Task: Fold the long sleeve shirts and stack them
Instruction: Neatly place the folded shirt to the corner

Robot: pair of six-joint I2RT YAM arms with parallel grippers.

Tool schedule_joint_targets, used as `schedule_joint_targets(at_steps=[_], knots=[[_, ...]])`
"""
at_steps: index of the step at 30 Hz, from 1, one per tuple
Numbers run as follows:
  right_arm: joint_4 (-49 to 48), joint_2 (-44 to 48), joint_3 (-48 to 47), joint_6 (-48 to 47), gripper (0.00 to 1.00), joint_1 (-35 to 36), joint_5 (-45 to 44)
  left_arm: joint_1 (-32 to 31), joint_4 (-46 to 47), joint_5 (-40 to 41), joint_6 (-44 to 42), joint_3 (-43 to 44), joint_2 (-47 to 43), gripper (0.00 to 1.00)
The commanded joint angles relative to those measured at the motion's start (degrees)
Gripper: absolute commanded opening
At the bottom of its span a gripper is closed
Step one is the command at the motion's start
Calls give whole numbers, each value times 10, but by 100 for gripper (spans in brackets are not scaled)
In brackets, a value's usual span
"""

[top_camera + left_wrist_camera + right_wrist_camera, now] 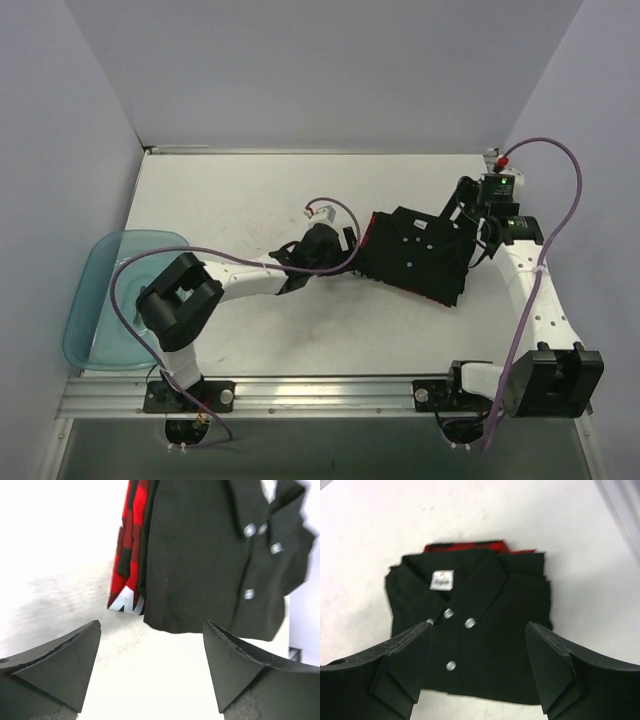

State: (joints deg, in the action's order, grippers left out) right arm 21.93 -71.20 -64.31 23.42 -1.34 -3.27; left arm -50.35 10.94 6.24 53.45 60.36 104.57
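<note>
Fingers [60,660] of the left gripper [151,630] are wide apart and empty, just short of the stack. The right gripper [479,630] is spread too, holding nothing. The folded black shirt [485,670] lies on the red-and-black check shirt [127,555], right of centre on the matte white table [250,190]. Pale walls [320,60] close it in. A teal tub [90,300] sits at the left edge. The script on the white neck label [441,579] is unreadable.

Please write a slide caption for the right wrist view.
Open right gripper facing the folded black shirt, stacked on the red-and-black check shirt.
</note>
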Motion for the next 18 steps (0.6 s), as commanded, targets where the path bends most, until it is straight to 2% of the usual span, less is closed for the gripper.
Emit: schedule_joint_targets(at_steps=[1, 3, 4, 6, 7, 9, 10, 12, 14, 15, 18], knots=[[26, 12, 30, 56, 75, 46, 55, 30, -37, 12, 2, -4, -84, 92], [30, -3, 15, 56, 75, 133, 29, 64, -65, -7, -10, -9, -118, 92], [32, -26, 7, 60, 75, 160, -10, 79, -104, -38, -15, -9, -130, 92], [33, -57, -18, 73, 75, 204, -23, 112, -154, -62, -42, -10, -174, 92], [32, -90, -26, 83, 74, 215, -33, 145, -198, -88, -58, -10, -191, 92], [29, -126, -50, 101, 72, 242, -48, 182, -249, -95, -105, -6, -246, 92], [24, -160, -56, 106, 69, 265, -54, 221, -291, -97, -123, -6, -264, 92], [5, -197, -65, 126, 65, 287, -51, 260, -325, -109, -169, -9, -316, 92], [-20, -245, -70, 138, 55, 313, -39, 326, -355, -133, -210, -17, -346, 92], [-25, -261, -79, 146, 45, 320, -39, 349, -362, -136, -222, -24, -371, 92], [-31, -321, -99, 163, 34, 348, -44, 417, -376, -141, -263, -57, -412, 92]])
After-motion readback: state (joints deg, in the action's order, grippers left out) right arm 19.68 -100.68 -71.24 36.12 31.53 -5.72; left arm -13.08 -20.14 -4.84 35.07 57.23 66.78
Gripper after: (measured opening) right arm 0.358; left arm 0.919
